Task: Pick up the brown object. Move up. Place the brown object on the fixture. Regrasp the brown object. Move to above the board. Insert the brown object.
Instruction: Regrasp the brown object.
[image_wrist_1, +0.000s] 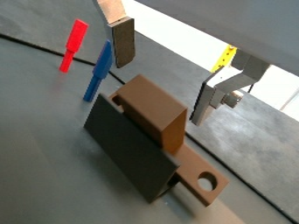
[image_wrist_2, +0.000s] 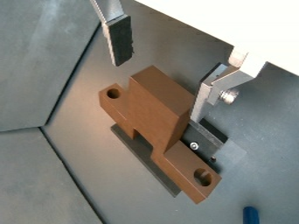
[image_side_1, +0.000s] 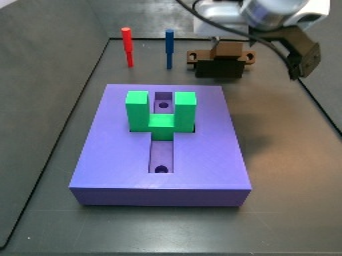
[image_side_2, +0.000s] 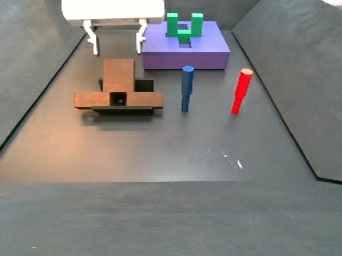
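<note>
The brown object (image_wrist_1: 152, 103) is a warm-brown bar with a raised middle block and round end holes. It rests on the dark fixture (image_wrist_1: 126, 150), as both wrist views show (image_wrist_2: 149, 112). My gripper (image_wrist_1: 170, 70) hangs open and empty just above it, one finger on each side of the block and touching nothing. It shows the same way in a wrist view (image_wrist_2: 167, 66). In a side view the gripper (image_side_2: 115, 42) is over the brown object (image_side_2: 118, 80), near the purple board (image_side_2: 214, 52). The board (image_side_1: 114, 150) carries a green block (image_side_1: 160, 110).
A red peg (image_side_2: 242, 90) and a blue peg (image_side_2: 187, 88) stand upright beside the fixture (image_side_2: 123, 110). They also show in a wrist view, the red peg (image_wrist_1: 73, 45) and the blue peg (image_wrist_1: 98, 72). Dark raised walls border the floor.
</note>
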